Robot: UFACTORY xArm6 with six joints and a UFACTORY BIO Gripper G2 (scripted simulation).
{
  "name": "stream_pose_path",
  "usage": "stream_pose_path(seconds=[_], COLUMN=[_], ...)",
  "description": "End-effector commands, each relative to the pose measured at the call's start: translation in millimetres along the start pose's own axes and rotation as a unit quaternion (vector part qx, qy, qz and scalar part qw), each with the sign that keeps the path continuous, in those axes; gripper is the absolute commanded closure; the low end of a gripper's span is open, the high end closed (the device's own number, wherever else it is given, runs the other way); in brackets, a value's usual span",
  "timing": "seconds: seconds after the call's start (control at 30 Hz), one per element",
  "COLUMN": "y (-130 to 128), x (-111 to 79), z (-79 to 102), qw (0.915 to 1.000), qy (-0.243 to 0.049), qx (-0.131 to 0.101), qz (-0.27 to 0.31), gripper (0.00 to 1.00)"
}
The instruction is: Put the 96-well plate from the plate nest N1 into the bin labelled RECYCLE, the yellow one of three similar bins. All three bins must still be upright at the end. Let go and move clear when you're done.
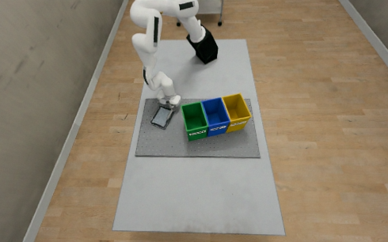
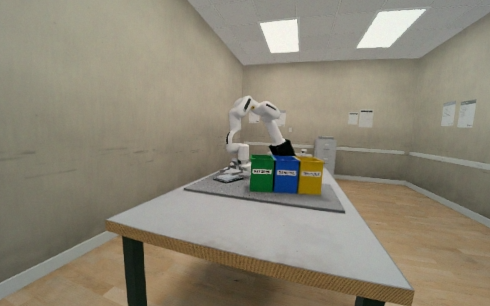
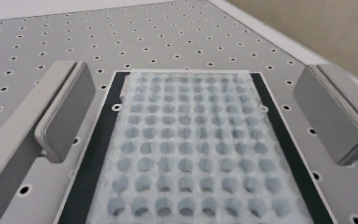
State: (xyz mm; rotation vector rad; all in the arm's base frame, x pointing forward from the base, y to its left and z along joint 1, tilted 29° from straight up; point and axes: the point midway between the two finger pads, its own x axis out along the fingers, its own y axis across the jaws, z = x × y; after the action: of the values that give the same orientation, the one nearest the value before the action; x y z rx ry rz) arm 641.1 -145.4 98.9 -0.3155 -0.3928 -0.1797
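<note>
The clear 96-well plate (image 1: 161,117) (image 2: 228,178) (image 3: 195,150) lies flat in the dark nest (image 3: 95,155) at the left of the perforated board. My gripper (image 1: 169,104) (image 2: 233,169) (image 3: 200,114) is open and empty. In the wrist view its fingers stand on either side of the nest, with a gap on both sides, and appear above it. The near end of the plate is cut off in that view. The yellow bin (image 1: 236,129) (image 2: 310,185) stands upright at the right end of the bin row; its label is too blurred to read surely.
The green bin (image 1: 197,137) (image 2: 262,185) and the blue bin (image 1: 218,133) (image 2: 286,185) stand upright beside the yellow one in a tight row. The green bin is nearest the nest. The bins stand on the grey perforated board (image 1: 169,148) (image 2: 330,201).
</note>
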Motion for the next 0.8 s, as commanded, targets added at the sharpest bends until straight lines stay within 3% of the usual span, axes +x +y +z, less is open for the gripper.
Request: stream_pose_path(seconds=[0.0, 0.77], y=[0.0, 0.0], x=[1.0, 1.0], z=[-1.8, -14.5], qw=[1.0000, 1.0000], qy=[-0.001, -0.001], qx=[0.000, 0.000], qz=[0.000, 0.000], gripper=[0.63, 0.63])
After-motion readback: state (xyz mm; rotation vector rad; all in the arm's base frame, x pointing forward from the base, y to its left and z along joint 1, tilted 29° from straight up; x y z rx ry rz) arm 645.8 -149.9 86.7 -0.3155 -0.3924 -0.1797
